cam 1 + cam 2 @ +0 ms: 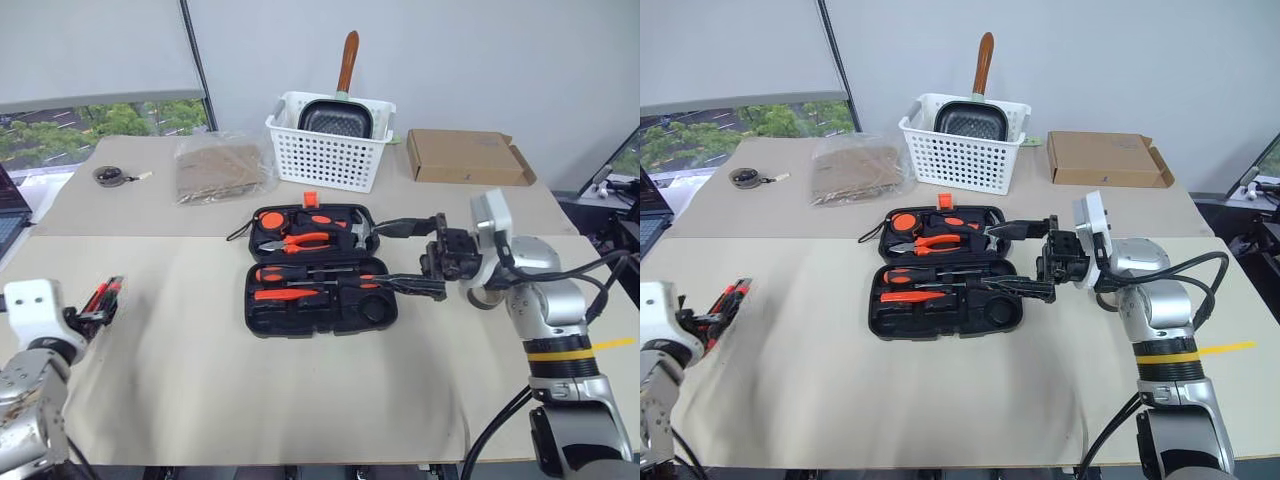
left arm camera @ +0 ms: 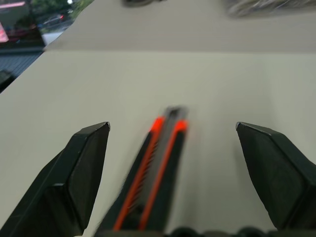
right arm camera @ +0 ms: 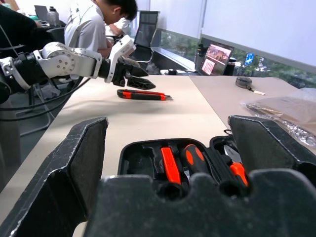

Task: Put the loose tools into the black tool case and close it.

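The black tool case (image 1: 300, 321) lies open mid-table, with pliers and a hammer in its far half and orange-handled screwdrivers (image 1: 288, 273) in its near half. My right gripper (image 1: 385, 257) hovers open at the case's right edge, its fingers pointing over the slots. At the table's near left, my left gripper (image 1: 98, 305) is open above the orange-and-black utility knife (image 2: 158, 173). The knife lies lengthwise beneath the spread fingers (image 2: 84, 168) without being pinched. In the right wrist view the knife (image 3: 143, 95) rests just below that gripper (image 3: 133, 79). A small grey ring (image 1: 484, 299) peeks out under my right wrist.
A white lattice basket (image 1: 330, 155) holding a pan stands behind the case, with a cardboard box (image 1: 465, 157) to its right and a plastic bag (image 1: 220, 168) to its left. A small round object (image 1: 110, 176) lies far left. A person (image 3: 98, 24) sits beyond the table's left side.
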`<action>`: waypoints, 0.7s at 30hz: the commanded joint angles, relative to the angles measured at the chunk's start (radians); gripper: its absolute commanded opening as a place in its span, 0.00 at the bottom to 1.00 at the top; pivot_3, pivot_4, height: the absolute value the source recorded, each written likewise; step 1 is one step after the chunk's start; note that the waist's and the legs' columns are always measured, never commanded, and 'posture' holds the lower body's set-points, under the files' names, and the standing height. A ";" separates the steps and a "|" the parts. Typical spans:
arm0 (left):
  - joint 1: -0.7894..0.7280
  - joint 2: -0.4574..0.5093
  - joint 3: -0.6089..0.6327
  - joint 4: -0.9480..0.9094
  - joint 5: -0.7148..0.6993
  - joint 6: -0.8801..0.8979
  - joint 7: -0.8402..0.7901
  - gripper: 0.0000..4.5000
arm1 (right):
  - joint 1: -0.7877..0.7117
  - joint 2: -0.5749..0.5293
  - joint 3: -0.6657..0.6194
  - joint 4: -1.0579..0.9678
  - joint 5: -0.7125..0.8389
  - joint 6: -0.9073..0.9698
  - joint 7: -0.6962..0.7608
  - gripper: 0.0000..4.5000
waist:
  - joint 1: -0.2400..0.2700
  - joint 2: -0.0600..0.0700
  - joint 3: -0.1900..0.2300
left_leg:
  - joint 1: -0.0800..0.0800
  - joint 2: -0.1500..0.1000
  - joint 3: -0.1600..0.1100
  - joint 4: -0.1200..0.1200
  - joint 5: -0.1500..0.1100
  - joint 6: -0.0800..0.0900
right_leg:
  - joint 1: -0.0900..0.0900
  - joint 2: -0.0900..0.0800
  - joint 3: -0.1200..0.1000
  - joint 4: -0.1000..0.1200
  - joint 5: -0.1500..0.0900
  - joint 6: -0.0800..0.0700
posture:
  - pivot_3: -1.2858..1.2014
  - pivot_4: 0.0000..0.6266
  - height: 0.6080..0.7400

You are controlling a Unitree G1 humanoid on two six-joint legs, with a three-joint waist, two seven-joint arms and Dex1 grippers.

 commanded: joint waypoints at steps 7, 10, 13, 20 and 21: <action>-0.027 0.156 -0.064 0.318 -0.019 -0.050 -0.208 0.98 | -0.038 0.006 -0.007 -0.025 0.011 0.006 -0.001 1.00 | 0.000 0.000 0.000 | 0.000 0.000 0.000 0.000 -0.004 -0.008 | -0.001 0.000 -0.001 0.000 -0.001 0.002 | 0.52 0.24 0.70; -0.063 0.182 -0.056 0.406 -0.034 -0.064 -0.232 0.83 | -0.029 -0.001 -0.013 -0.037 0.012 0.008 -0.006 1.00 | 0.002 0.001 0.000 | 0.001 0.000 0.000 0.000 -0.004 -0.008 | -0.001 -0.005 -0.002 0.001 -0.001 0.002 | 0.52 0.24 0.70; -0.073 0.196 -0.057 0.432 -0.037 -0.106 -0.253 0.59 | -0.016 -0.008 -0.021 -0.048 0.012 0.008 -0.012 1.00 | -0.004 0.001 0.000 | 0.001 0.000 0.000 0.000 -0.004 -0.009 | -0.001 -0.006 -0.002 0.001 -0.001 0.002 | 0.52 0.24 0.70; -0.110 0.168 -0.182 0.027 -0.268 -0.085 -0.502 0.40 | 0.046 -0.040 -0.058 -0.075 0.016 0.005 -0.036 1.00 | 0.006 -0.003 0.001 | -0.002 0.000 0.000 0.000 -0.004 -0.010 | -0.002 -0.009 -0.003 0.000 0.000 0.000 | 0.52 0.24 0.70; -0.116 0.173 -0.224 -0.018 -0.273 -0.081 -0.526 0.40 | 0.054 -0.044 -0.062 -0.075 0.013 0.001 -0.037 1.00 | 0.008 -0.003 0.001 | -0.002 0.000 0.000 0.000 -0.004 -0.010 | -0.001 -0.011 -0.003 0.000 0.003 -0.005 | 0.52 0.24 0.70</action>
